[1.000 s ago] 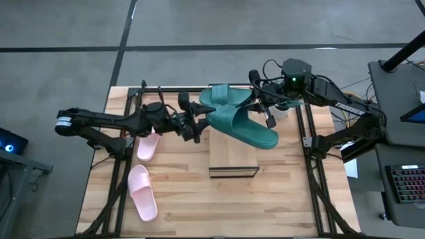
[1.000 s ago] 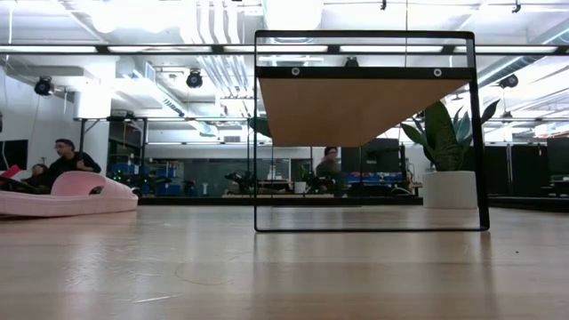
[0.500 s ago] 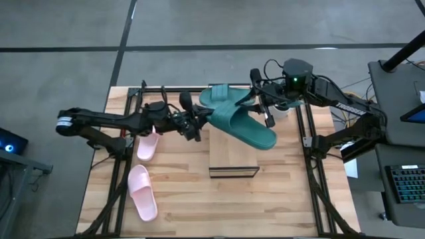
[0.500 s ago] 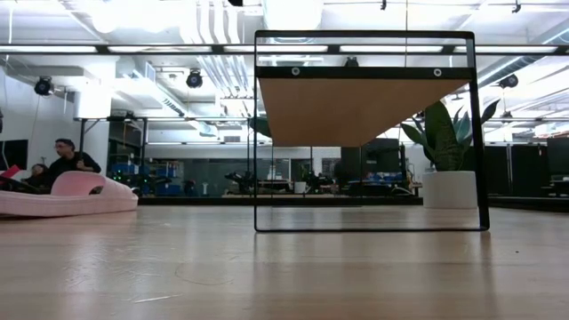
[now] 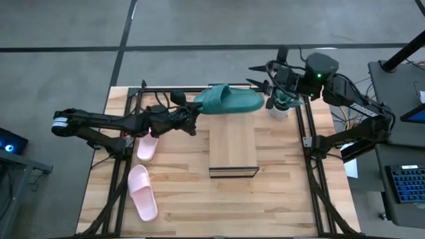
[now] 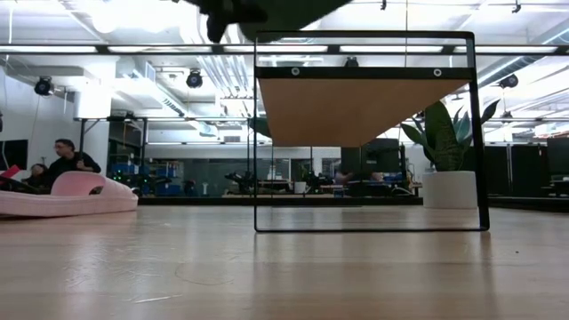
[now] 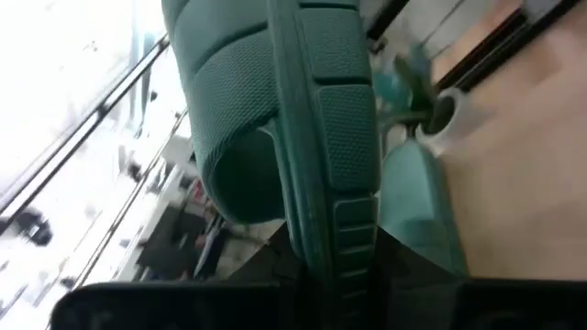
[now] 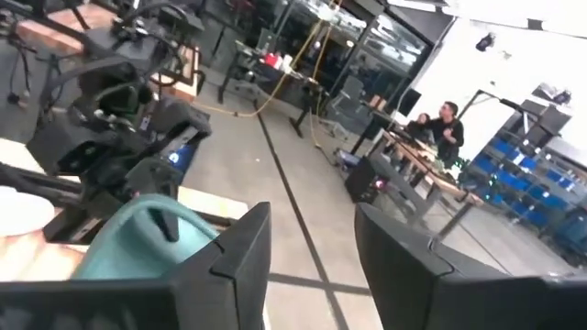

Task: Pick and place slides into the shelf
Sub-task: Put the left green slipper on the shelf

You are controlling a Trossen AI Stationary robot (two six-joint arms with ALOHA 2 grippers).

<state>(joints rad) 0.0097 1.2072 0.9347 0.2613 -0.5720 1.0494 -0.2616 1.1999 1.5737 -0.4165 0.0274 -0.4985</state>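
Two pale pink rubber slides: one (image 5: pixel 147 145) left of centre, one (image 5: pixel 142 192) lower left on the butcher-block tabletop (image 5: pixel 279 192).
Left gripper (image 5: pixel 192 119): centre-left, clenched on a teal-green rubber slide (image 5: pixel 228 101).
Teal slide: upper centre, held above the far end of the long light-wood shelf (image 5: pixel 233 143).
Right gripper (image 5: pixel 272 75): upper right, fingers spread, holding nothing, apart from the teal slide.

Butcher-block wooden tabletop (image 5: pixel 179 199) carrying long light-wood shelf (image 5: pixel 233 143) just beside left gripper (image 5: pixel 193 121); two pale pink rubber slides (image 5: pixel 147 145) (image 5: pixel 142 192) lying near left arm; white plant pot sitting below right gripper (image 5: pixel 265 75).
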